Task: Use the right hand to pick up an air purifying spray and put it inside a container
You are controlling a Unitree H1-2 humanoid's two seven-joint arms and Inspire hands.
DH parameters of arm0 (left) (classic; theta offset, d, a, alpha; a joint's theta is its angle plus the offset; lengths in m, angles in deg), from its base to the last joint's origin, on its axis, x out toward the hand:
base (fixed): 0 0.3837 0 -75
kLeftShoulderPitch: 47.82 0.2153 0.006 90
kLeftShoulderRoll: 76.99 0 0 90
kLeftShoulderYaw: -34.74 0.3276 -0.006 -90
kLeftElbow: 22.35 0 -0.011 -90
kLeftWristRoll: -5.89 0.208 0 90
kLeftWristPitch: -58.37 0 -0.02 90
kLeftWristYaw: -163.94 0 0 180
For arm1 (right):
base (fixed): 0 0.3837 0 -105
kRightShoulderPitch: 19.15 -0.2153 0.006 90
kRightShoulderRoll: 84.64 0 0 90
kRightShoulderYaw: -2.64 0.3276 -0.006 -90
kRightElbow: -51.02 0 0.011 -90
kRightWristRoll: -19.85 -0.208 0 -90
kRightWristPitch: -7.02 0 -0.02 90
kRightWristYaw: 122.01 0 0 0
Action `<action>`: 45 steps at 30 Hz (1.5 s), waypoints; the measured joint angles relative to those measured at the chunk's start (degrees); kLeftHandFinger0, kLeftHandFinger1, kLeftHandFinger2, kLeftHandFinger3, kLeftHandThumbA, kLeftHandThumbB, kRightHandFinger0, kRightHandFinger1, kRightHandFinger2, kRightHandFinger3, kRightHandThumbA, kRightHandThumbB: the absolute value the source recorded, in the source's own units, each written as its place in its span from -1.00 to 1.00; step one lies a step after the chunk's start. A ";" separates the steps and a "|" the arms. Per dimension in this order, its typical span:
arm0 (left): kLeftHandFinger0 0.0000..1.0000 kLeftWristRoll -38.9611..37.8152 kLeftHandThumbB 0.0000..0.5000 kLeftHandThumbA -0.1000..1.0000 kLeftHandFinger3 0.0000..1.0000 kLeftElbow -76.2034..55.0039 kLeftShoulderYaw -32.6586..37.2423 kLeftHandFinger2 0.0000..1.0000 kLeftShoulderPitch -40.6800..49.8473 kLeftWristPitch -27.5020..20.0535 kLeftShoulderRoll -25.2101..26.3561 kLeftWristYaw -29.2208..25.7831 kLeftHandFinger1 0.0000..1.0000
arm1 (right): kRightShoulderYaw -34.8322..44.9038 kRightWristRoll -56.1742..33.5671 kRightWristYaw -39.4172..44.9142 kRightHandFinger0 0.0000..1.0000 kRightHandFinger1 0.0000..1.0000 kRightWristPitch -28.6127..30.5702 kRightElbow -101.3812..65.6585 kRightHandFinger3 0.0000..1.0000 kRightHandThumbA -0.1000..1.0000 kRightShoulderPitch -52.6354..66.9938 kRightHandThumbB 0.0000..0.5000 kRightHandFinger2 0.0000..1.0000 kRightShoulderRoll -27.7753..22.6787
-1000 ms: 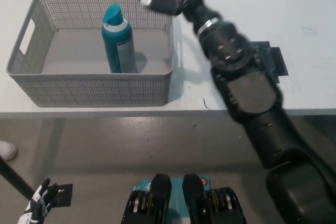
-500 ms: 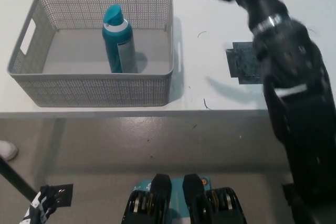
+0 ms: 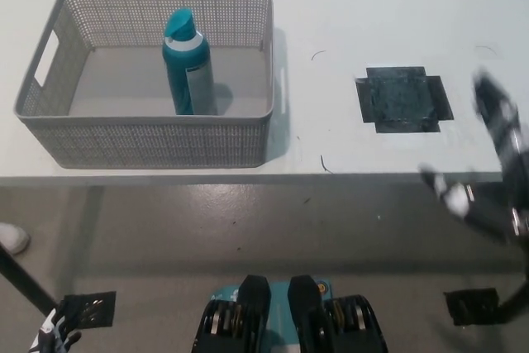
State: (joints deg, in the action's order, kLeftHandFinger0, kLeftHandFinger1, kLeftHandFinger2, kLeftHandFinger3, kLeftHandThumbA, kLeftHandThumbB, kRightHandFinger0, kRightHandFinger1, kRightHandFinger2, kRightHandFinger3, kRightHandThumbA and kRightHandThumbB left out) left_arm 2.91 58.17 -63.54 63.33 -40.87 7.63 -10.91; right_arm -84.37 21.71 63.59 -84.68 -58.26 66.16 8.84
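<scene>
A teal air purifying spray (image 3: 187,62) with a grey label stands upright inside the grey mesh container (image 3: 157,140) on the white table, at the upper left of the head view. My black right hand (image 3: 488,173) is blurred at the right edge, near the table's front edge and far from the container; its fingers look spread and hold nothing. Only a small part of my white left hand (image 3: 51,335) shows at the bottom left corner, down by the floor.
A dark square patch (image 3: 402,98) lies on the table (image 3: 347,6) right of the container. The table's front edge runs across the middle of the view, with grey floor (image 3: 248,229) below it. A white object (image 3: 10,238) lies on the floor at the left edge.
My right arm has pulled back from above the container's far right corner, swinging right and down to the right edge. The spray stays upright in the container. My left hand sank lower.
</scene>
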 measured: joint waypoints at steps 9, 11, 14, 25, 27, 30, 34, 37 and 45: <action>1.00 -0.41 0.06 1.00 1.00 0.44 -0.78 1.00 0.33 0.00 -0.02 0.02 1.00 | 0.59 -0.26 0.24 1.00 1.00 7.42 8.48 1.00 0.69 15.87 0.60 1.00 -1.96; 1.00 -0.49 0.15 1.00 1.00 0.44 -0.94 1.00 0.60 -0.05 -0.07 0.01 1.00 | 0.59 -0.31 0.38 1.00 1.00 8.84 10.15 1.00 0.73 18.10 0.62 1.00 -2.28; 1.00 -0.71 0.08 1.00 1.00 0.44 -1.29 1.00 1.03 -0.23 -0.08 0.01 1.00 | 0.46 -0.51 0.78 1.00 1.00 11.78 14.40 1.00 0.71 21.58 0.67 1.00 -2.75; 1.00 -0.97 0.26 1.00 1.00 0.56 -1.64 1.00 1.86 -2.23 -0.88 -0.11 1.00 | -0.33 -1.02 2.15 1.00 1.00 17.94 25.11 1.00 0.74 22.35 0.50 1.00 -3.07; 1.00 -1.08 0.27 1.00 1.00 0.56 -1.74 1.00 1.78 -2.39 -1.00 -0.10 1.00 | -0.35 -1.00 2.24 1.00 1.00 18.41 25.49 1.00 0.75 21.73 0.46 1.00 -3.15; 1.00 -1.09 0.19 1.00 1.00 0.70 -1.98 1.00 1.59 -2.73 -1.02 -0.15 1.00 | -0.35 -1.05 2.46 1.00 1.00 18.94 25.88 1.00 0.78 20.78 0.58 1.00 -3.15; 1.00 -1.07 0.17 1.00 1.00 0.97 -2.11 1.00 1.68 -3.22 -0.98 -0.16 1.00 | -0.36 -1.03 2.50 1.00 1.00 19.12 26.25 1.00 0.71 20.44 0.59 1.00 -3.09; 1.00 -1.09 0.18 1.00 1.00 0.96 -2.17 1.00 1.88 -3.42 -0.86 -0.12 1.00 | -0.42 -1.00 2.50 1.00 1.00 19.47 26.55 1.00 0.64 20.33 0.61 1.00 -3.07; 1.00 -1.13 0.18 1.00 1.00 0.97 -2.45 1.00 1.75 -3.78 -0.79 -0.09 1.00 | -0.74 -1.01 2.56 1.00 1.00 19.78 26.58 1.00 0.62 19.99 0.66 1.00 -2.87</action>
State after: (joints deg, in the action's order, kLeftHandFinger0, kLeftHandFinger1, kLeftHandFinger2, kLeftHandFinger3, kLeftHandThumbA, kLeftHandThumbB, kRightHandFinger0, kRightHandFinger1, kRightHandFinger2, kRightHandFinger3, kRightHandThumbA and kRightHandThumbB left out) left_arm 1.78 59.15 -65.99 65.08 -44.65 6.85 -11.00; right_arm -85.11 20.70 66.15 -64.90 -31.68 86.14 5.97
